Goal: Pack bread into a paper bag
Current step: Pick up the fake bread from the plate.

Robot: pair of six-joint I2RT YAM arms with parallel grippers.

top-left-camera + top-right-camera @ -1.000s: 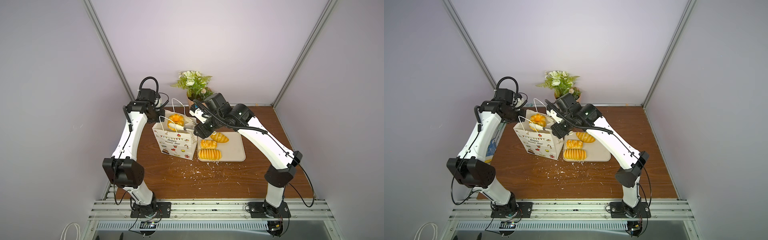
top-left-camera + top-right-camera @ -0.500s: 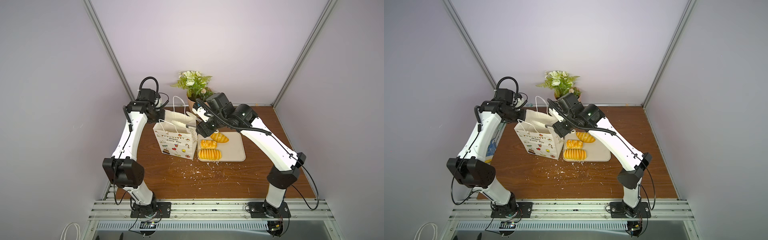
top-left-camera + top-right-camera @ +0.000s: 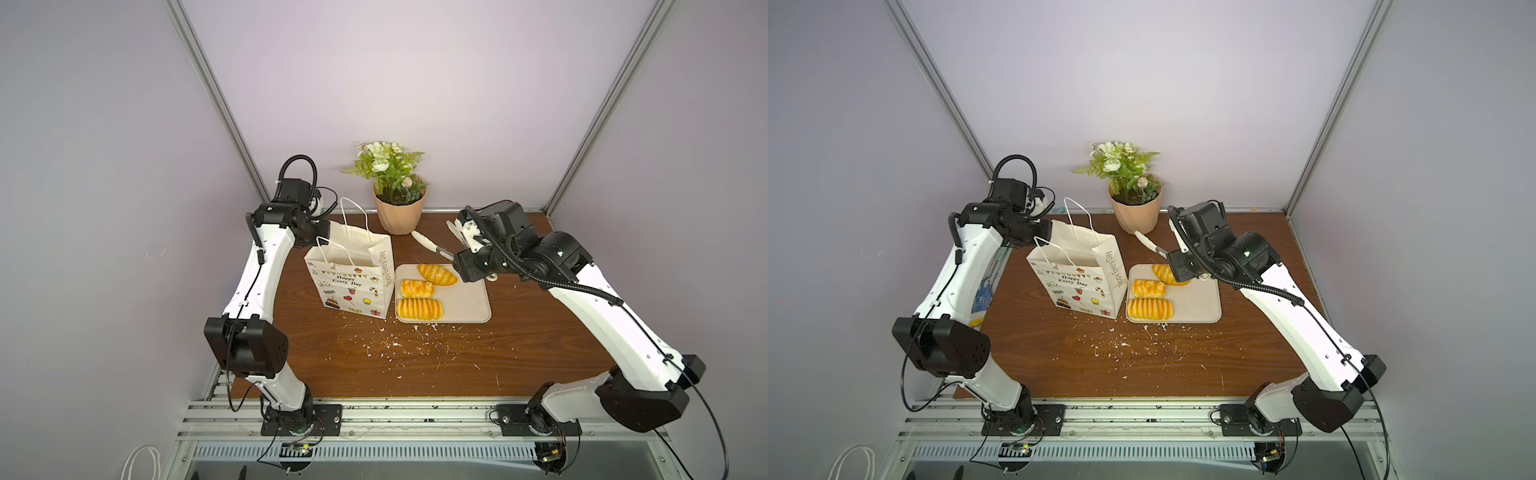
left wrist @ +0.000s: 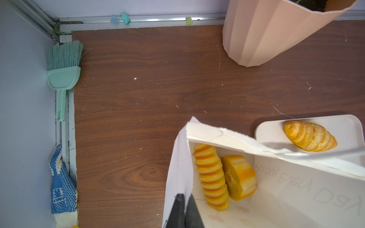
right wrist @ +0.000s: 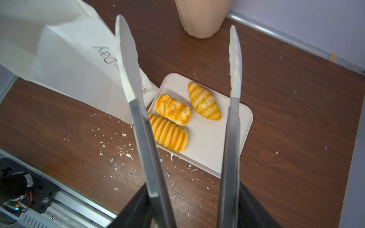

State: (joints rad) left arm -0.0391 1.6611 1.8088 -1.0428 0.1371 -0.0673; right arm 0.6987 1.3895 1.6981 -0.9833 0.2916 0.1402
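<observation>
Left wrist, left end effector (image 4: 185, 197) pinching bag (image 4: 178, 158), right end effector (image 5: 192, 197) gripping open tongs (image 5: 138, 110)

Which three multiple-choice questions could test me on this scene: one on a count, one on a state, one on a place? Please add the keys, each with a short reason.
1. How many pastries lie on the tray? A two, B five, C three.
2. In what state are the tongs held by the right gripper? A open and empty, B shut on a pastry, C lying on the tray.
3. Where is the ring-shaped pastry? A on the tray, B between the tongs, C inside the paper bag.

Key:
1 C: a top view shows three on the tray.
2 A: the right wrist view shows the tong arms apart with nothing between them.
3 C: the left wrist view shows it inside the bag.
</observation>
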